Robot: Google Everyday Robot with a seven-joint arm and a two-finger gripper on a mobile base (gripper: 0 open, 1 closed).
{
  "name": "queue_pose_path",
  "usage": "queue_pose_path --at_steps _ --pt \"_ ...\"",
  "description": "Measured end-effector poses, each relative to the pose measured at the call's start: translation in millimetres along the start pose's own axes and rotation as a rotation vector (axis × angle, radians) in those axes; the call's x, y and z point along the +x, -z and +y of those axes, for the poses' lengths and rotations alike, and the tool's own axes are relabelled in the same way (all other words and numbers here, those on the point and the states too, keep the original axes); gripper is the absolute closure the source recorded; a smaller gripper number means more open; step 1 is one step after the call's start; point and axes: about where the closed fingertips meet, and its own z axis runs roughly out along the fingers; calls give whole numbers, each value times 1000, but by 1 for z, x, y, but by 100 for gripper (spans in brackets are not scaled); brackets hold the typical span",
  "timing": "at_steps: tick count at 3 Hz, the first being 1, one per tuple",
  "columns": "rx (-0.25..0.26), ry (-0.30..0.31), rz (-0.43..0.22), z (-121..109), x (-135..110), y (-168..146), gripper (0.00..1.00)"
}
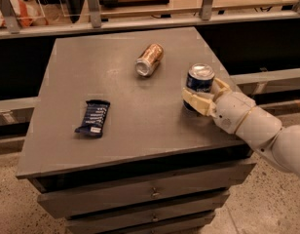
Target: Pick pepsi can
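The pepsi can (199, 78), dark blue with a silver top, stands upright near the right edge of the grey table (116, 121). My gripper (202, 90) reaches in from the right. One cream finger (196, 103) wraps the can's front lower side, and the other lies against its right side. The jaws sit tight against the can, which rests on the table. The can's lower part is hidden behind the front finger.
A copper-coloured can (149, 59) lies on its side at the table's middle back. A flat dark blue snack wrapper (93, 117) lies at the left front. Drawers (150, 193) sit below the table top. A railing and shelf run behind the table.
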Motion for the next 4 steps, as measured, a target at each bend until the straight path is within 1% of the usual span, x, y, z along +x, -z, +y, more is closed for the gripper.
queue_pose_path --at_steps 1,4 --pt "19 1 -9 6 0 -4 82" --pt "54 20 -44 17 1 -11 13"
